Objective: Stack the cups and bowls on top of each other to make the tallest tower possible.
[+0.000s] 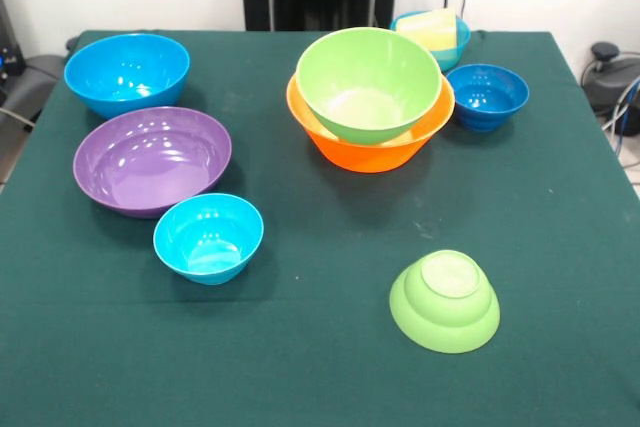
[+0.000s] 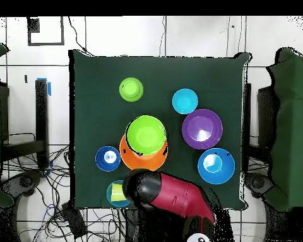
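Large lime green bowl (image 1: 368, 82) is sitting nested in the large orange bowl (image 1: 370, 147): the tower is standing two pieces high. Purple bowl (image 1: 152, 159), large blue bowl (image 1: 127, 71), light blue bowl (image 1: 208, 237), dark blue bowl (image 1: 487, 96) and upturned small green bowl (image 1: 445, 301) are lying loose. Yellow block (image 1: 428, 27) is resting in a far bowl. Arm (image 2: 170, 192) is hanging by the stack; its jaws cannot be told. Next move, seemingly: fetching another bowl.
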You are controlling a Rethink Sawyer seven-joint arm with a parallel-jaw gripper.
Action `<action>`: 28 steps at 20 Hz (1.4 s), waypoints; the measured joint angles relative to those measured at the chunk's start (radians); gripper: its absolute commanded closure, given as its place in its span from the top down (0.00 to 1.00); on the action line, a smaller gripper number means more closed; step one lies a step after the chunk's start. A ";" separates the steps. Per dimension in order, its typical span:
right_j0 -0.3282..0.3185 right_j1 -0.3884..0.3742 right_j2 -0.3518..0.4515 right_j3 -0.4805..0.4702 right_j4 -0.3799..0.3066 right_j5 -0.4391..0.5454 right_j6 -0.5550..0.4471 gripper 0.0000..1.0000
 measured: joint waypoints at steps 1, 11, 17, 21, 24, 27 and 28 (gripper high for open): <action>0.000 -0.001 0.005 0.003 0.001 -0.003 0.000 1.00; 0.002 -0.003 0.084 0.045 0.047 -0.101 0.000 1.00; 0.023 -0.003 0.132 0.069 0.080 -0.181 0.025 1.00; 0.064 -0.003 0.135 0.069 0.080 -0.204 0.051 1.00; 0.118 -0.003 0.135 0.070 0.080 -0.208 0.091 1.00; 0.146 -0.003 0.136 0.070 0.080 -0.208 0.126 1.00; 0.149 -0.003 0.137 0.069 0.080 -0.208 0.132 1.00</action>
